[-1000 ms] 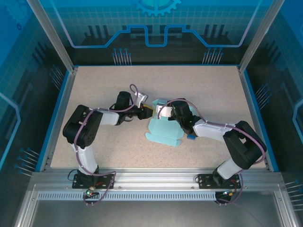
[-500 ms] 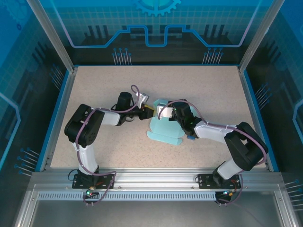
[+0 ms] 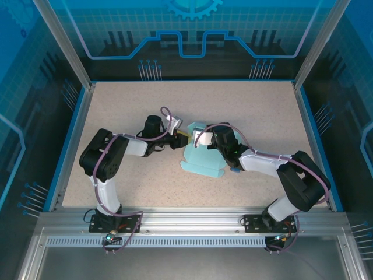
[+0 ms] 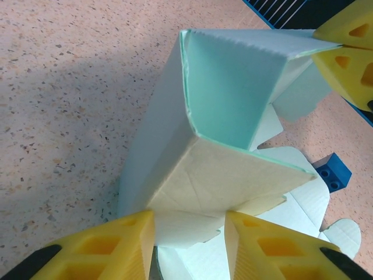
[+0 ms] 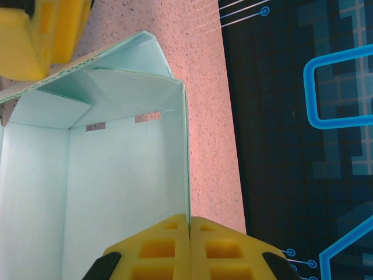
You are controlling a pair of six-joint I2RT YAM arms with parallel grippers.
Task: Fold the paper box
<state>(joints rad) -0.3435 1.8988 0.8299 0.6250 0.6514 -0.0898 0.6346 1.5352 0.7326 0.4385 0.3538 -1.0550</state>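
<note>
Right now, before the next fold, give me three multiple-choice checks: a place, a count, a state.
1. Where is the dark blue cube relative to the paper box? A inside it; B on the table beside it; C on its raised wall.
2. How many slots are cut in the box's wall, right wrist view? A none; B two; C five.
3. How is the right gripper? A wide open; B shut on the cube; C shut on a box wall.
Key: 1 B, it sits on the table; 2 B, two short slits; 3 C, the wall's edge runs between its shut jaws.
</note>
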